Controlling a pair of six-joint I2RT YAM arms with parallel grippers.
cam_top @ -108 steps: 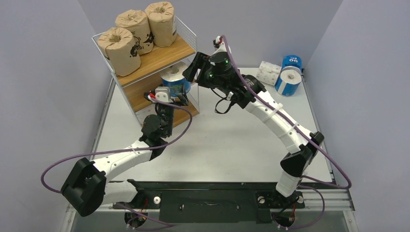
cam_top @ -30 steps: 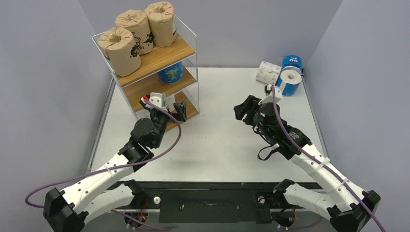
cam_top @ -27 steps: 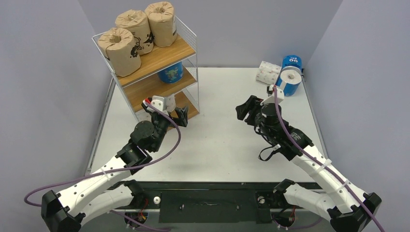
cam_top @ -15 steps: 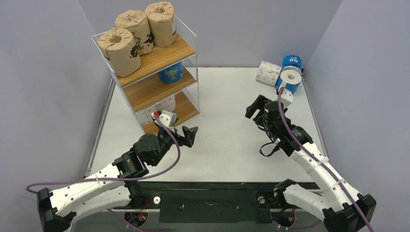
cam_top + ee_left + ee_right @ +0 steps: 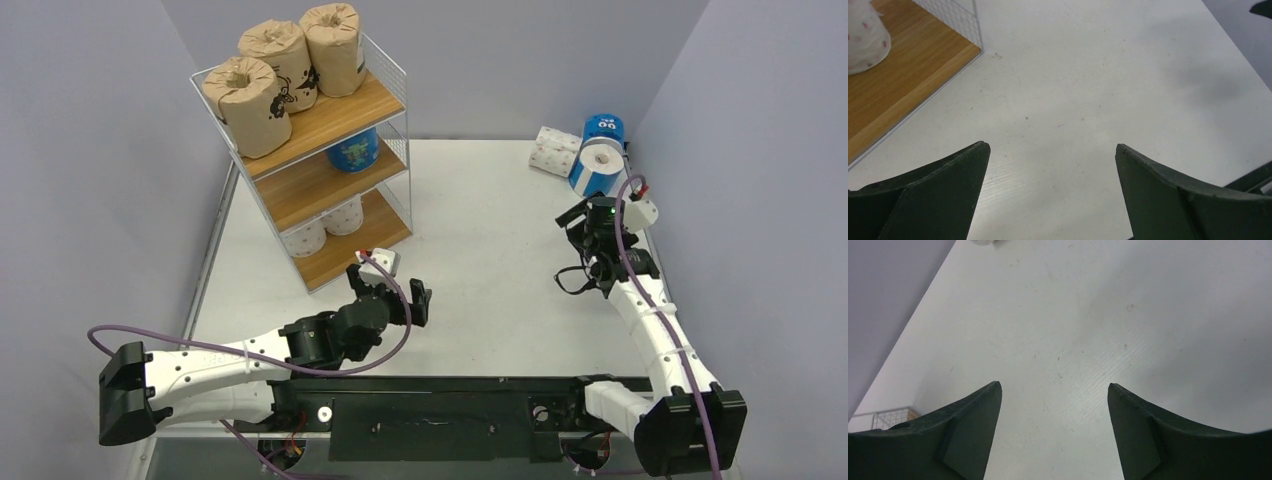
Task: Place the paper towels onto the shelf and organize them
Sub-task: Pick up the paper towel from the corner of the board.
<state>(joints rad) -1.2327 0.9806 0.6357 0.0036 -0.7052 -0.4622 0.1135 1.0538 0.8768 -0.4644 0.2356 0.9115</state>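
Clear of the shelf [image 5: 340, 112], the left fingers [image 5: 923, 200] and right fingers [image 5: 963, 435] have drawn back, both spread empty.

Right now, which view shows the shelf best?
Top external: the whole shelf, all three tiers, is visible. Left wrist catches only one bottom corner; right wrist only a sliver of wire at its left edge.

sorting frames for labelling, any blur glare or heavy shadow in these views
Top external: even soft light, sharp, no glare on the table. Left wrist: the left pincer is dark and slightly soft up close; a faint grey shadow patch on the table at upper right. Right wrist: the right pincer equally dark, table bright yet not blown out, dimmer toward the right.
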